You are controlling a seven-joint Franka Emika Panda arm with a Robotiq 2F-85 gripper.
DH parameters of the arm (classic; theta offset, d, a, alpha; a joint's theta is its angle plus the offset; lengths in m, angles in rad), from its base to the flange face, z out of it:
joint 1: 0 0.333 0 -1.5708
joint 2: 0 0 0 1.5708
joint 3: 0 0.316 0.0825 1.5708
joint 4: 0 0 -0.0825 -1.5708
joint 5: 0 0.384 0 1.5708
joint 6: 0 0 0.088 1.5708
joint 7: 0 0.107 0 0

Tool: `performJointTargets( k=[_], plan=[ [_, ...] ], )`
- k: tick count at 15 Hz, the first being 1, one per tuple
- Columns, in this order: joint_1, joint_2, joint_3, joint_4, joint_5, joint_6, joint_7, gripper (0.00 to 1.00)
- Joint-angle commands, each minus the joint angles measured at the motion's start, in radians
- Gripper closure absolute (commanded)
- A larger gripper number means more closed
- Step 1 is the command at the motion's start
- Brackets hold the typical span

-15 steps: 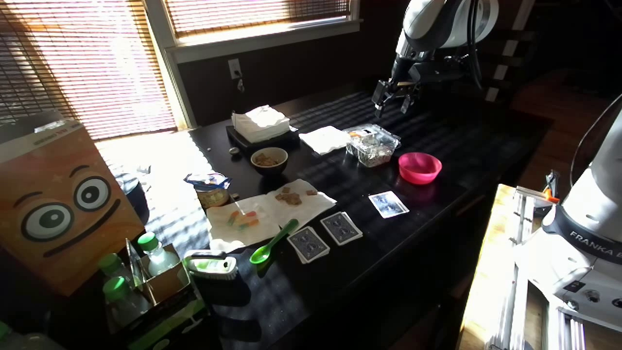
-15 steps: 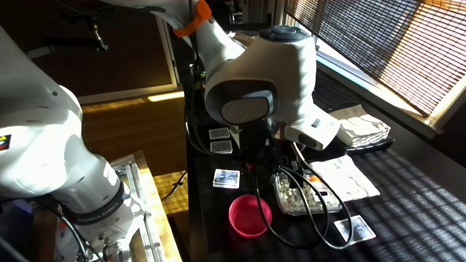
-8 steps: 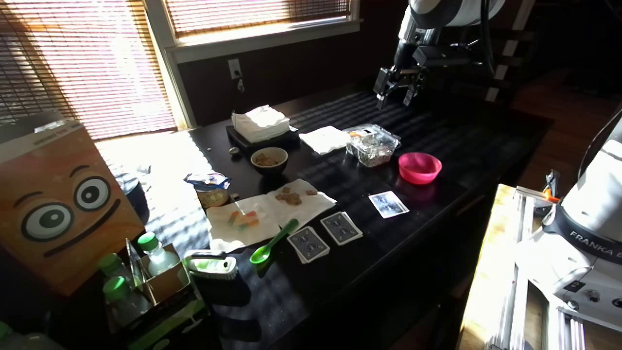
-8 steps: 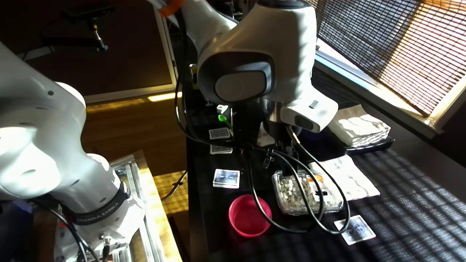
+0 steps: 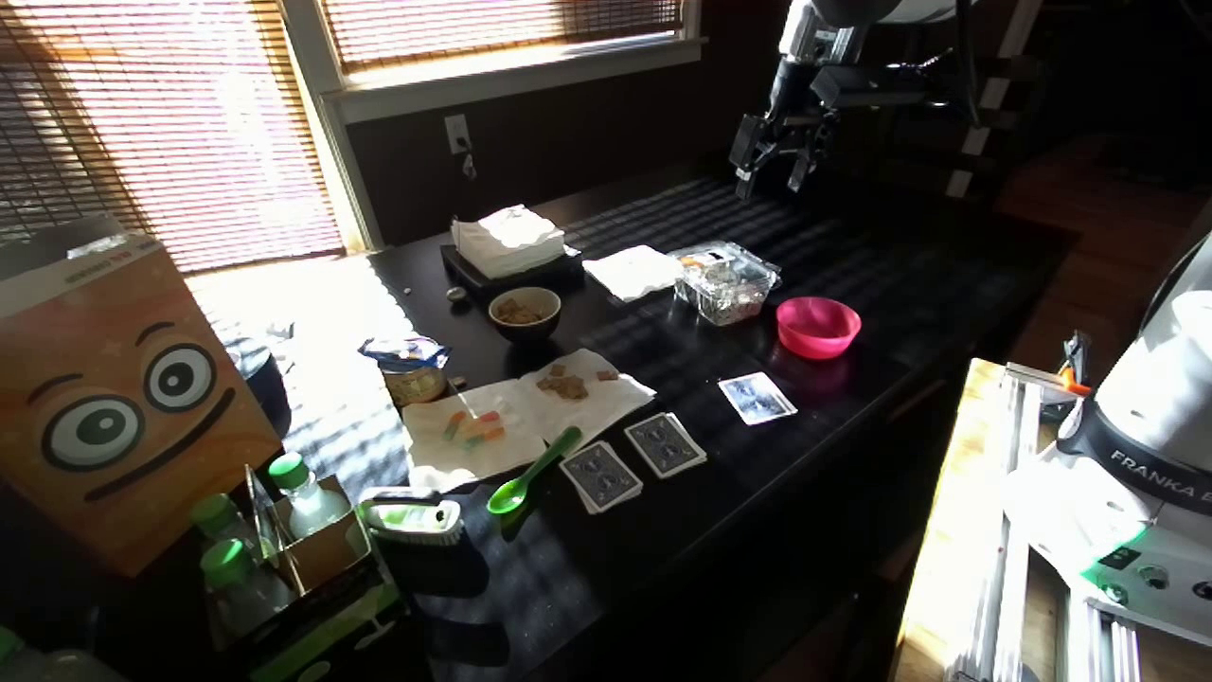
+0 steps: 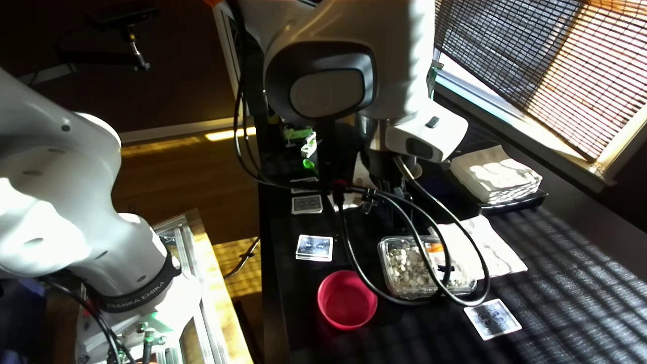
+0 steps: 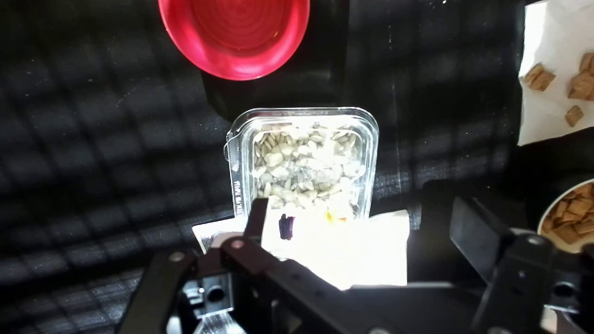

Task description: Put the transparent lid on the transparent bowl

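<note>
Wrist view: transparent lid [image 7: 306, 162] looks to be sitting on the transparent bowl [image 5: 731, 305], pale seeds [image 7: 278, 157] showing through. Outlines roughly match on the far edge and both long sides; near end is lost in glare against the napkin [image 5: 632, 273]. Snapped or just resting: can't tell. My read: placement done or close, maybe a press-down left.

Gripper [image 5: 771, 185] hangs above the lid, well apart from it, fingers [image 7: 473, 236] spread wide, nothing between them.

Handling, my guess: lid very light, thin, springy, slick. Pinch an edge or corner, low force; squeezing across the middle would bow it, could crack it. Small tab on the left edge in the wrist view is a decent spot, if it belongs to the lid. To seat it, press corners one by one, fingertips together. Bowl wall likely flimsy too; seeds should add enough weight to keep it put.

View differences: wrist gets rim outline, tab and raised lettering; can't make those out in either exterior view. In an exterior view a blue playing card [image 6: 493, 319] lies near the bowl; can't confirm it from the wrist. Pink bowl [image 5: 819, 343] is cut off in the wrist view, in frame in both exterior views.
</note>
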State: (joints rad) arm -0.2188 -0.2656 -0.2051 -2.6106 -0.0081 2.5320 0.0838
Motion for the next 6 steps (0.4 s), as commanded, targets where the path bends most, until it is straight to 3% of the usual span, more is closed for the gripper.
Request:
performJointTargets(
  k=[1,6],
  plan=[
    [-0.008,-0.006,0.011,0.001,-0.002,-0.002,0.0,0.0],
    [-0.012,-0.016,0.016,-0.001,-0.011,-0.002,0.003,0.0]
  ],
)
